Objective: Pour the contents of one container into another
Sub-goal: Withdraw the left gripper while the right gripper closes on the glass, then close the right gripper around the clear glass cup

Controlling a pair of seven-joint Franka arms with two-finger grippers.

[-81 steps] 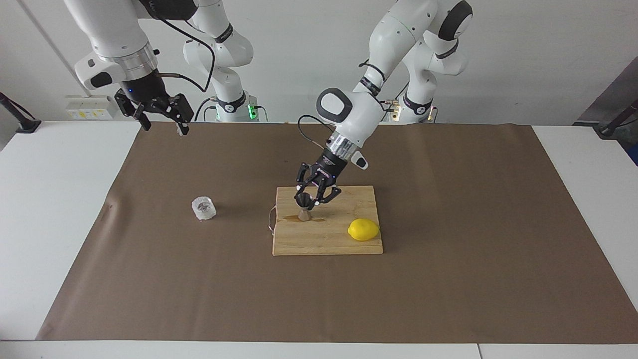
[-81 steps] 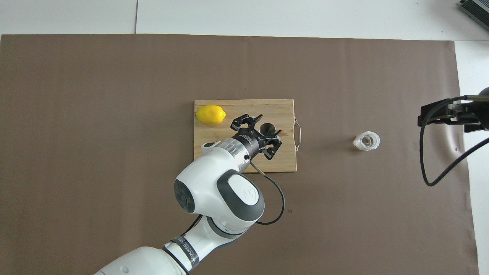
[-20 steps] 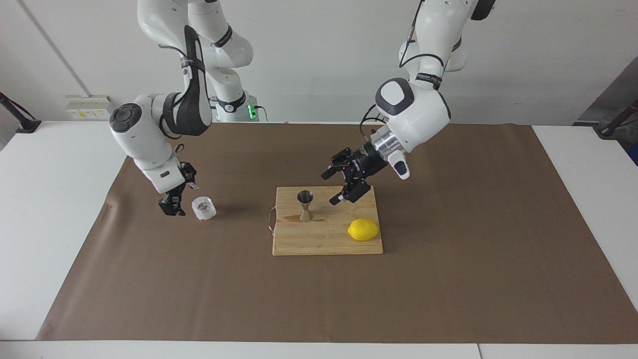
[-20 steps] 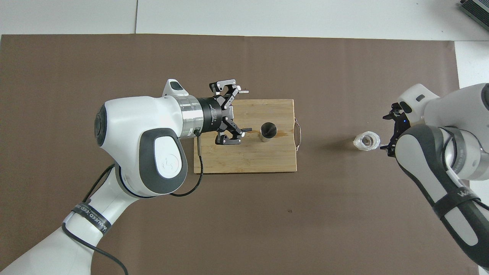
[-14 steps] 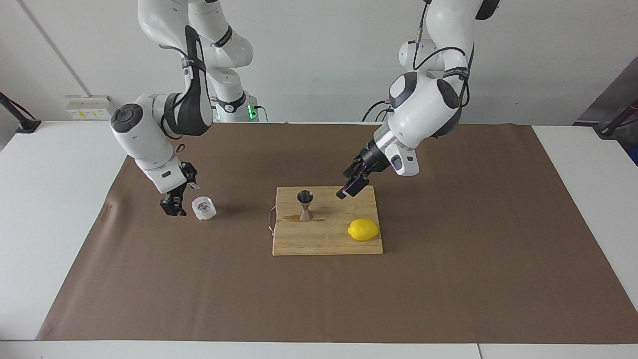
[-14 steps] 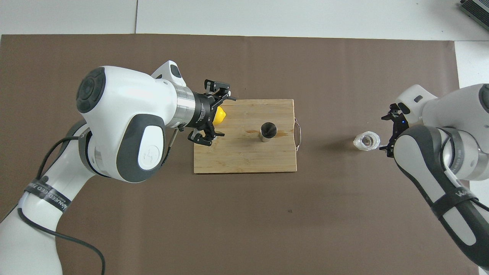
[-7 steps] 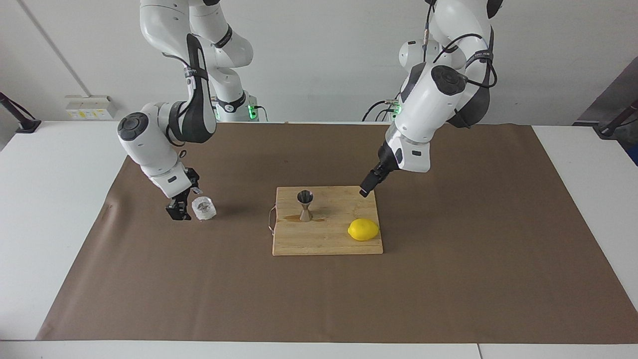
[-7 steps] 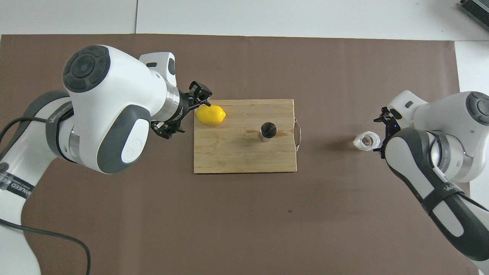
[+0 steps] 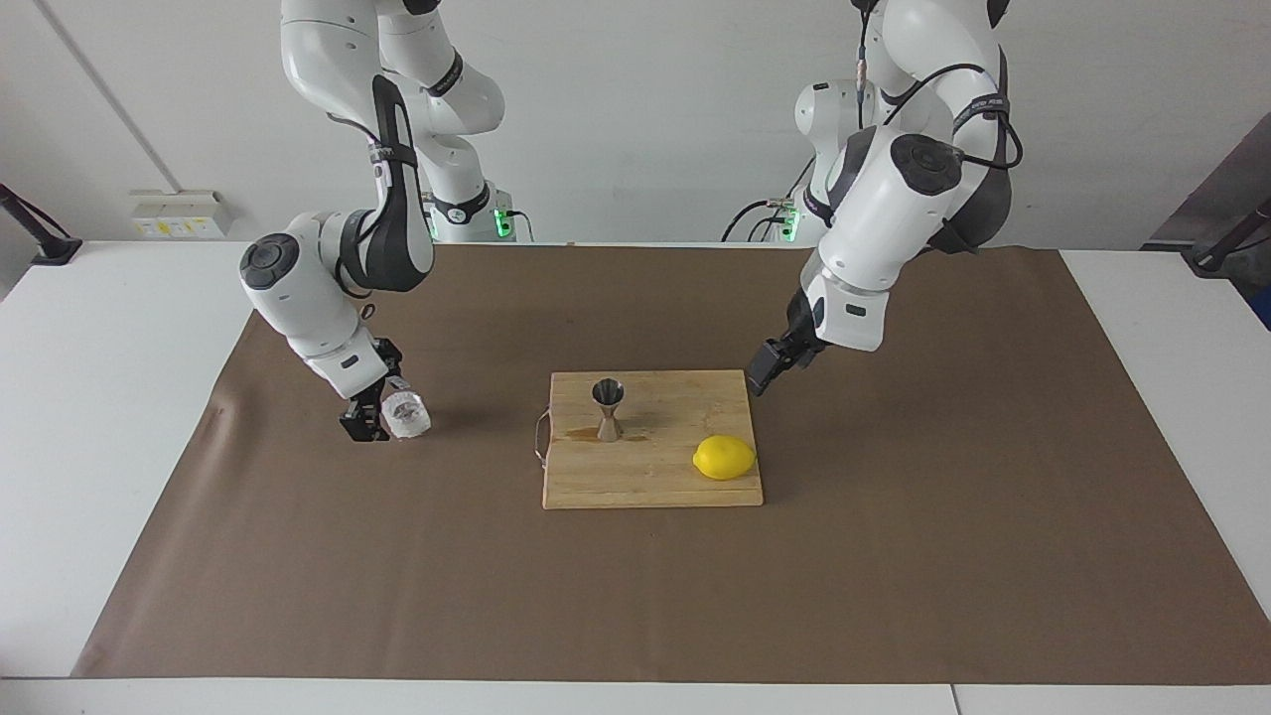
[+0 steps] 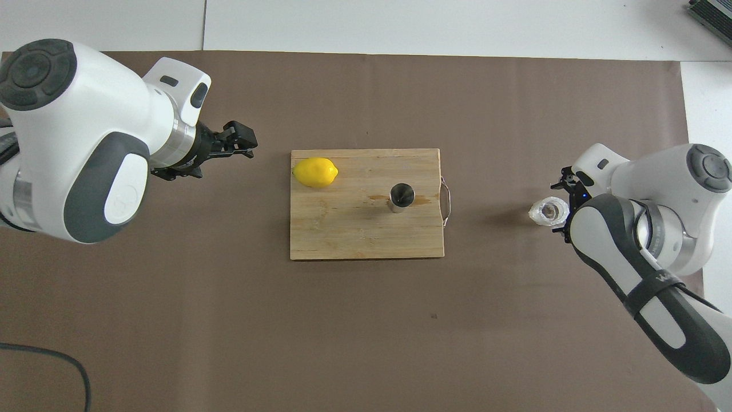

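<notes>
Crinkled clear cup stands on the brown paper cover toward the right arm's end of the table, well apart from the cutting board. I see the right arm bent down steeply, elbow high, with the right hand low at the cup, fingers spread either side of it and released; whether they touch the wall I cannot tell.

Steel jigger stands upright on the board, at the end with the wire handle, untouched. Small wet patch on the wood at its foot.

Left arm is folded, forearm sloping down; left hand hangs over the paper beyond the board's edge at the left arm's end, released, holding nothing.

Lemon lies on the board, about as far from the robots as the left hand.

Count: one cup, one jigger, one lemon, one board, two arms. Nothing stands between cup and jigger.
</notes>
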